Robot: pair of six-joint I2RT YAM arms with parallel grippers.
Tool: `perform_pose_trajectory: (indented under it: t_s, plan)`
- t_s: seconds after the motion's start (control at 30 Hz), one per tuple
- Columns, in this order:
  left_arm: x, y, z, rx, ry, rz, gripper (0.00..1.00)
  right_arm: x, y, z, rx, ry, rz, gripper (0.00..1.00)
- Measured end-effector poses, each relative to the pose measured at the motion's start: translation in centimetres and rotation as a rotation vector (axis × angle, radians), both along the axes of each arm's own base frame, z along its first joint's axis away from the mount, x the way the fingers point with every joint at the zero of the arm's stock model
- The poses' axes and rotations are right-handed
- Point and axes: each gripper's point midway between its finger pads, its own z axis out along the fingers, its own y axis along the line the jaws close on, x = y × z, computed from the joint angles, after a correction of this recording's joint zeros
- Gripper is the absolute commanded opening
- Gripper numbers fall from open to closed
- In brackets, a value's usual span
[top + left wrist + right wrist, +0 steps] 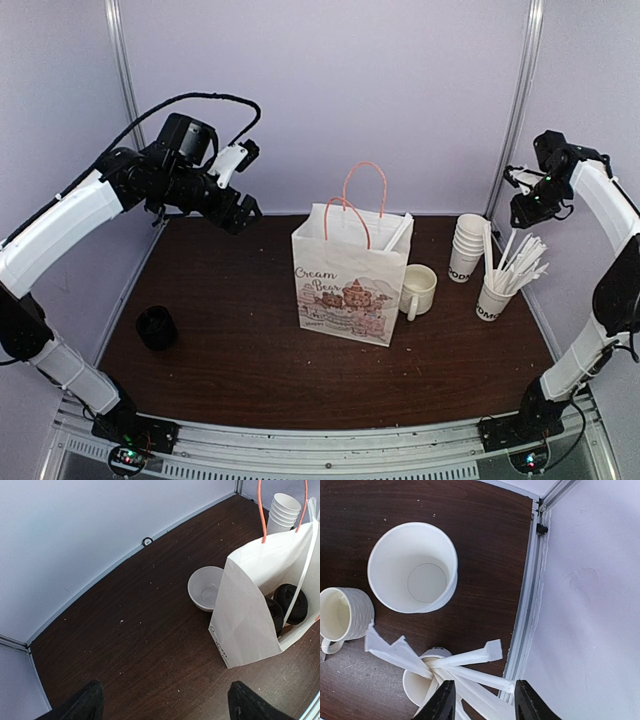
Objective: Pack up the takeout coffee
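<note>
Brown table (230, 340), "Cream Bear" bag (345, 285) w/ lidded cups (292, 602) inside.

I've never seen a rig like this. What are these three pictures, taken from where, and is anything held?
Two white robot arms stand at the table's near edge. The top picture looks down from behind them; the other two come from cameras on their wrists. The left gripper and right gripper are both open and hold nothing. A paper bag stands mid-table with two black-lidded cups inside. Around it: a bowl, a mug, stacked cups, a cup of paper-wrapped sticks.
</note>
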Motion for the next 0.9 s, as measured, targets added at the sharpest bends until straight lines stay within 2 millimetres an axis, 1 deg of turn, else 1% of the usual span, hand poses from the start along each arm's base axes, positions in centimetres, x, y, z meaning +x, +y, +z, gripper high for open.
perform_pose_trajectory:
  t_s: [0.1,0.23,0.27,0.3,0.37,0.4,0.43,0.5,0.57,0.63,0.73,0.8,0.9]
  plan:
    - [0.0,0.0,0.0,0.0,-0.001,0.0,0.9,0.5,-0.9,-0.8,0.005,0.018,-0.031,0.43]
    - [0.0,0.0,-0.3,0.003,0.003,0.0,0.9,1.3,-1.4,-2.2,0.021,0.05,-0.052,0.42]
    - [0.0,0.0,-0.4,0.005,0.006,0.0,0.9,1.5,-1.4,-2.6,0.026,0.06,-0.053,0.39]
    - [0.0,0.0,-0.5,0.006,0.007,0.0,0.9,1.6,-1.3,-3.1,0.033,0.071,-0.053,0.32]
    - [0.0,0.0,-0.6,0.009,0.01,0.0,0.9,2.0,-1.2,-4.0,0.051,0.092,-0.055,0.11]
    - [0.0,0.0,-0.6,0.008,0.01,0.0,0.9,2.1,-1.2,-4.3,0.054,0.099,-0.05,0.03]
    - [0.0,0.0,-0.6,0.008,0.01,0.0,0.9,2.1,-1.1,-4.6,0.066,0.105,-0.053,0.0]
    - [0.0,0.0,-0.6,0.008,0.01,0.0,0.9,2.2,-1.0,-4.7,0.077,0.108,-0.057,0.0]
    - [0.0,0.0,-0.6,0.008,0.01,0.0,0.9,2.1,-0.9,-4.3,0.083,0.098,-0.058,0.0]
    - [0.0,0.0,-0.6,0.008,0.01,0.0,0.9,2.0,-0.8,-3.3,0.085,0.076,-0.056,0.0]
    - [0.0,0.0,-0.6,0.008,0.01,0.0,0.9,1.4,-0.7,-0.7,0.081,0.019,-0.052,0.0]
    - [0.0,0.0,-0.7,0.009,0.01,0.0,0.9,0.8,-0.4,2.1,0.08,-0.047,-0.041,0.0]
    - [0.1,-0.1,-0.9,0.013,0.016,-0.001,0.9,-0.2,0.1,7.2,0.069,-0.162,-0.005,0.0]
